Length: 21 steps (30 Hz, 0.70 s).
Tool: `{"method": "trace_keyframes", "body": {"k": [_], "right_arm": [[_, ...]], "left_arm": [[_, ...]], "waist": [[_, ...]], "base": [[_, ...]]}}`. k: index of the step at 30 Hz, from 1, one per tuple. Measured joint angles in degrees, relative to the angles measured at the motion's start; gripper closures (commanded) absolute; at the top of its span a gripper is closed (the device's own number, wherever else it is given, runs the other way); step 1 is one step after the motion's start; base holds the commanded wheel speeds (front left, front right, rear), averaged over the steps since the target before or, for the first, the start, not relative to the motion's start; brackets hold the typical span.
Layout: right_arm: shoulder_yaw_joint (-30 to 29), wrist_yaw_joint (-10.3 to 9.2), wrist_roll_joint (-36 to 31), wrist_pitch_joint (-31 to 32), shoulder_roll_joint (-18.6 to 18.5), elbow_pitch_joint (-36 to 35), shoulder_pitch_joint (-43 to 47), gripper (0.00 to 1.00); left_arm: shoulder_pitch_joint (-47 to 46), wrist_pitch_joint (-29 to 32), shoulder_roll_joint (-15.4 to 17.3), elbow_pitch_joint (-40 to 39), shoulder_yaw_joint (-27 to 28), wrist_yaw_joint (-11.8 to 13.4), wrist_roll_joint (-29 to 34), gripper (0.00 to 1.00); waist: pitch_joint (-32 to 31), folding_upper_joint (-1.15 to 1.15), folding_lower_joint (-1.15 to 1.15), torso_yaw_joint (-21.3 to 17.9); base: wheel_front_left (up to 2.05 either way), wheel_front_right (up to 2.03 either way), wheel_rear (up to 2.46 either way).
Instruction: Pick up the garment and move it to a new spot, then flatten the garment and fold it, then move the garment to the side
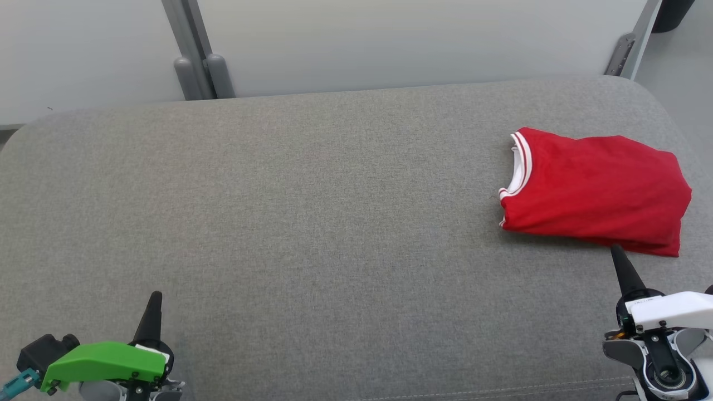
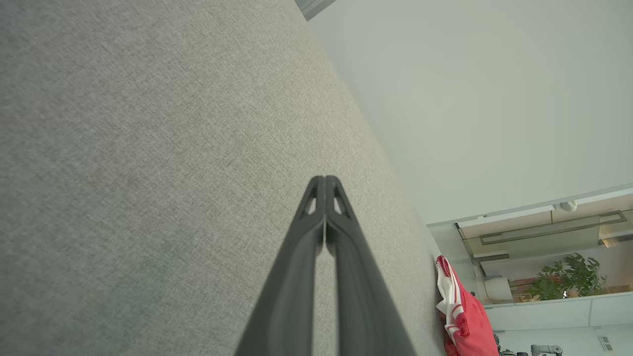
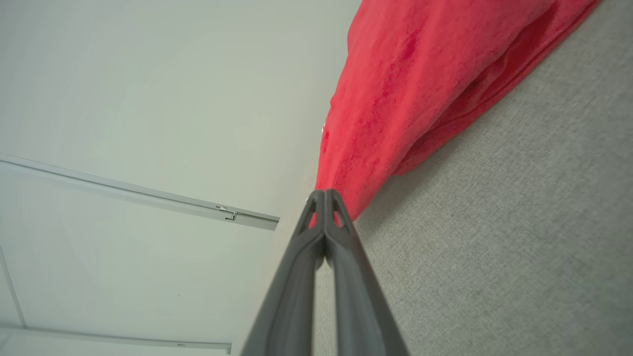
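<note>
Head view: the garment (image 1: 596,189), a red shirt with a white-striped collar, lies folded at the far right of the grey fabric tabletop (image 1: 334,211), collar toward the middle. The right gripper (image 1: 615,250) is closed on nothing, its tip right at the garment's near edge; whether it touches the cloth cannot be told. A faint marking on its white wrist housing (image 1: 668,309) is too small to read. The left gripper (image 1: 156,296) is also closed and empty, over bare fabric at the lower left, well apart from the garment, below it a green cover (image 1: 106,359). Right wrist view: the closed fingertips (image 3: 325,195) meet the garment's (image 3: 420,74) corner. Left wrist view: the closed gripper (image 2: 325,182) points along the tabletop, the garment (image 2: 467,319) far off.
</note>
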Motion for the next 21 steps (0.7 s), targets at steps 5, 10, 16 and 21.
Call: {"method": "trace_keyframes", "body": {"k": [5, 10, 16, 21], "right_arm": [[-1.0, 0.98, 3.0, 0.9, 0.9, 0.1, -0.4, 1.00], [-1.9, 1.49, 6.0, 1.8, 1.6, 0.4, -0.9, 1.00], [-2.8, 2.32, 9.1, 2.7, 2.4, 0.6, -1.7, 1.00], [-3.7, 3.02, 12.0, 3.7, 3.2, 0.9, -1.9, 1.00]], "left_arm": [[-0.8, 1.0, -0.3, 0.1, 1.0, -0.8, -3.2, 1.00], [-1.0, 1.7, -1.1, 0.3, 2.0, -1.3, -6.4, 1.00], [-1.1, 2.7, -1.5, 0.5, 3.1, -1.9, -9.3, 1.00], [-1.4, 3.9, -1.7, 0.8, 4.1, -2.8, -12.0, 1.00]], "waist": [[-0.1, 0.00, 0.00, 0.0], [-0.2, 0.00, 0.00, -0.1], [-0.3, 0.00, 0.00, -0.1], [-0.4, 0.00, 0.00, -0.2]], "base": [[0.00, 0.00, 0.00], [0.00, 0.00, 0.00], [0.00, 0.00, 0.00], [0.00, 0.00, 0.00]]}}
